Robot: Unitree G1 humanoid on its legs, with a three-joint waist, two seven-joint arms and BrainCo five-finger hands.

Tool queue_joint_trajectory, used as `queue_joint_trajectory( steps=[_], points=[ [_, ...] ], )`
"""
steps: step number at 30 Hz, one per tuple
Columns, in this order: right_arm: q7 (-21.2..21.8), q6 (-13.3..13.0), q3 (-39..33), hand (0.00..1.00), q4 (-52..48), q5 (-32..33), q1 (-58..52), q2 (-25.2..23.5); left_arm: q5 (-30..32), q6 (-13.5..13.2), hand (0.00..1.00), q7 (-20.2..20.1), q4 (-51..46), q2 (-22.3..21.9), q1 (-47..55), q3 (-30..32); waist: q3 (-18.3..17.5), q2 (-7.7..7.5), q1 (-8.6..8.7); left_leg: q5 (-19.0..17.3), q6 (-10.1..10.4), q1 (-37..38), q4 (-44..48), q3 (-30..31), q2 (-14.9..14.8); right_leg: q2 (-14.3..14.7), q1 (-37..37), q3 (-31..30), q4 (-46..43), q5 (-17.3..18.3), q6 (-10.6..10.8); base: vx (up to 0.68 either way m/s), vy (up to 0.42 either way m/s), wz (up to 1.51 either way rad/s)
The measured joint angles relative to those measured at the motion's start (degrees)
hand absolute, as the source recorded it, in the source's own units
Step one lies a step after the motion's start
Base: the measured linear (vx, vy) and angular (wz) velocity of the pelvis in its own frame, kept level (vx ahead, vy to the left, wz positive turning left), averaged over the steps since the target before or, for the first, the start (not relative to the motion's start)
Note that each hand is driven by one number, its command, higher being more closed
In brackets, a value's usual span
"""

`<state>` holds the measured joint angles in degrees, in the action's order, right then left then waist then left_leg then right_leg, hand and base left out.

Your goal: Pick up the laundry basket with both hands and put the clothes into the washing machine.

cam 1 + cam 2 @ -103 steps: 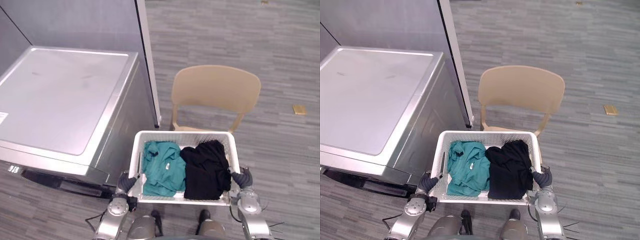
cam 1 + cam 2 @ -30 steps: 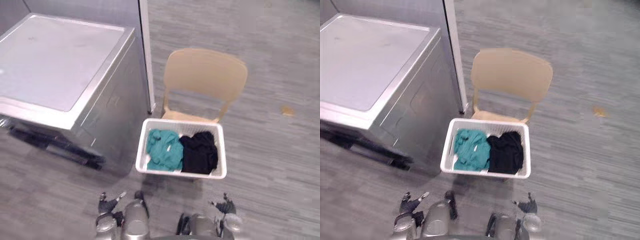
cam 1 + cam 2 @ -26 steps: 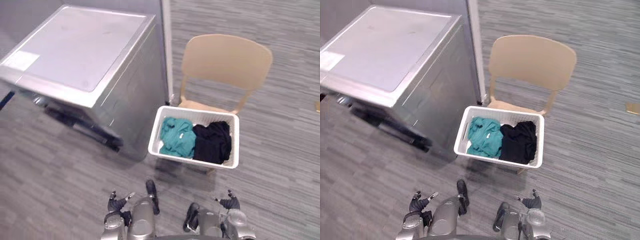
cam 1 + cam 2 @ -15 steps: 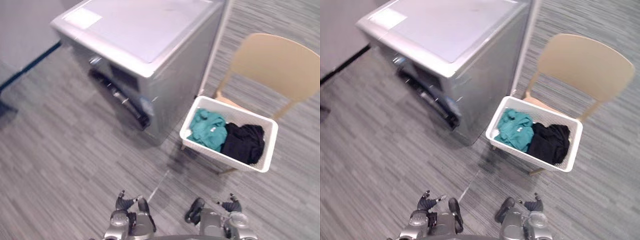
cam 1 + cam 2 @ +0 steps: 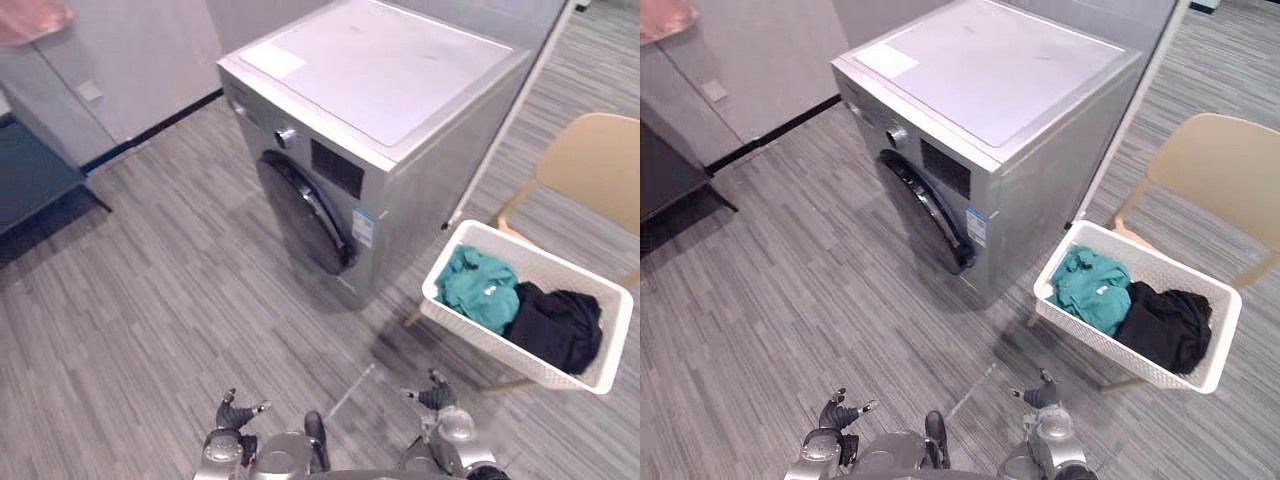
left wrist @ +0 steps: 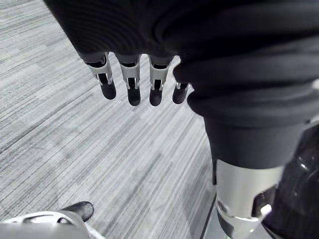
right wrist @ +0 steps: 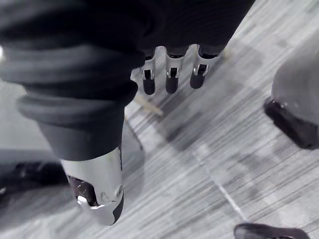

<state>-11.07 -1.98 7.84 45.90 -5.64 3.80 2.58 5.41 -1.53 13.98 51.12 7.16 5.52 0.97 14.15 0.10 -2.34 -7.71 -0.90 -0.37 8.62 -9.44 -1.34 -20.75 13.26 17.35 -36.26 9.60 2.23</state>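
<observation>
In the head views, the white plastic laundry basket [image 5: 497,349] sits on the beige chair [image 5: 592,160], just beside the silver front-loading washing machine [image 5: 390,90]. It holds a teal garment [image 5: 480,290] and a black garment [image 5: 558,325]. My left hand [image 5: 235,412] and right hand [image 5: 437,396] hang low, well apart from the basket.

In the left wrist view, the fingers [image 6: 130,84] are straight and hold nothing.

In the right wrist view, the fingers [image 7: 170,74] are also straight and hold nothing.
</observation>
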Motion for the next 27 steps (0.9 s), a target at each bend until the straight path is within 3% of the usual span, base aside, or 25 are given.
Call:
queue_joint_trajectory(
  steps=[1,2,4,7,10,13,20,24,27],
  points=[
    [0.1,-0.1,0.6,0.00,-0.6,-0.2,0.4,0.0,0.0,0.0,0.00,0.0,0.0,-0.1,0.0,0.2,0.1,0.01,0.09,0.0,0.0,-0.3,0.0,1.2,-0.2,2.7,0.7,-1.8,1.7,0.5,0.1,0.21,-0.127,1.02],
    [0.1,0.0,1.1,0.00,-1.7,-0.7,1.2,0.2,0.0,0.0,0.00,0.0,0.1,-0.2,-0.2,0.4,0.2,0.08,0.07,0.4,0.7,-1.0,0.2,3.6,-0.1,7.4,2.1,-5.2,6.2,0.5,0.2,0.19,-0.122,1.03],
    [0.1,0.0,1.6,0.00,-3.0,-1.8,1.8,0.2,0.0,-0.1,0.00,0.1,0.3,-0.2,-0.5,0.8,0.4,-0.96,0.07,0.1,2.2,-1.5,2.0,7.3,1.4,8.9,1.8,-6.5,11.0,-2.0,1.0,0.21,-0.160,1.23],
    [0.0,0.0,2.7,0.00,-5.0,-2.4,5.5,2.1,0.0,-0.9,0.00,0.8,-0.1,-2.6,-0.7,1.3,1.2,3.69,-0.40,0.8,3.8,-4.2,1.4,11.2,-0.2,9.7,1.0,-2.0,12.7,-2.0,1.0,0.17,-0.135,0.78],
    [-0.1,0.0,3.4,0.00,-9.0,-2.9,7.3,2.3,-0.1,-1.3,0.00,1.1,-0.1,-2.6,-0.7,1.4,1.3,4.36,-0.72,2.8,6.5,-5.4,-1.5,13.9,-1.8,10.7,0.2,2.3,14.9,-2.1,0.8,0.13,-0.144,0.58],
    [-1.8,-0.1,0.9,0.00,-11.6,-4.2,8.7,2.3,-0.1,-1.6,0.00,1.1,-0.6,-2.6,-0.8,1.4,1.5,4.06,-1.83,5.0,7.5,-5.8,-2.9,14.1,-2.0,10.8,-1.3,4.8,16.8,-2.3,0.5,0.09,-0.080,0.44],
    [-6.1,0.0,-4.1,0.00,-10.9,-4.6,16.8,3.7,-0.1,-1.7,0.00,1.2,-1.2,-2.6,-0.5,1.2,3.6,4.75,-3.07,8.8,7.1,-8.5,-4.0,13.9,-0.7,10.5,-0.9,6.0,21.1,-4.9,0.1,-0.02,0.009,0.15],
    [-7.9,0.1,-5.9,0.00,-9.4,-4.0,26.5,8.4,-0.2,-2.2,0.00,1.2,-1.6,-3.0,-0.6,0.7,6.7,6.66,-3.36,10.2,6.9,-11.4,-4.0,14.2,-0.5,10.1,1.2,6.6,21.4,-5.9,-0.5,-0.14,0.018,0.13],
    [-10.9,0.1,-7.8,0.00,-9.0,-4.0,32.0,10.7,-0.3,-2.3,0.00,1.4,-2.5,-3.1,-0.7,-0.6,8.0,7.66,-4.59,11.7,6.7,-13.2,-5.2,14.8,-0.5,9.9,4.0,6.7,20.2,-6.2,-0.9,-0.20,0.001,0.11]
  ],
)
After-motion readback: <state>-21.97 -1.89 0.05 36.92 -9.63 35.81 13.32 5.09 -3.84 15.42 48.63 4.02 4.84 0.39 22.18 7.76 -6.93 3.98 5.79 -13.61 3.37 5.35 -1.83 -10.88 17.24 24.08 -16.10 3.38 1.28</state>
